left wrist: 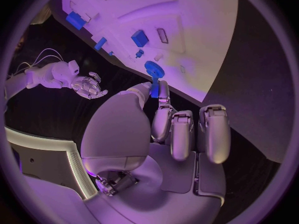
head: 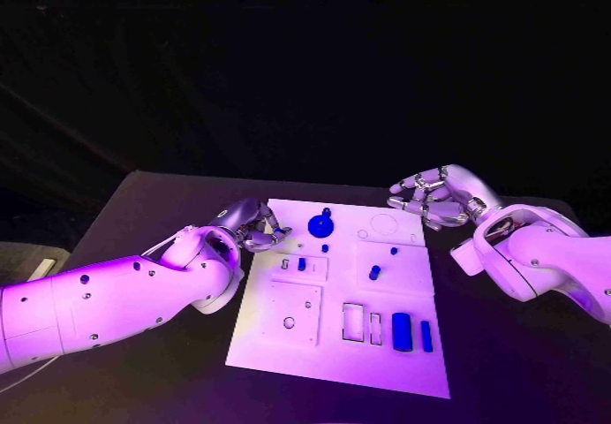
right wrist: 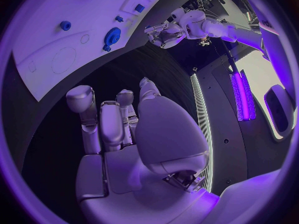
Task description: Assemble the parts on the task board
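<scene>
I have the task board [head: 334, 349] lying in the middle of the table, and the blue gear [head: 320, 225] sits at about 12 o'clock on it, near the far edge. Two blue bars [head: 403, 331] lie beside the empty slots at about 5 o'clock, and a small blue peg [head: 374, 273] lies near the centre.

My left hand [head: 251, 224] hovers at the board's 10 o'clock corner, just beside the gear, fingers curled in; the fingertips hold a small blue piece. My right hand [head: 435, 198] hangs off the board's 1 o'clock corner, fingers loosely curled and holding nothing.

As I judge it, the step is a placing of the small blue piece in the left hand. I'd keep my pinch on it, bring it over its place, and lower it straight down — no sideways drag against the board.
</scene>
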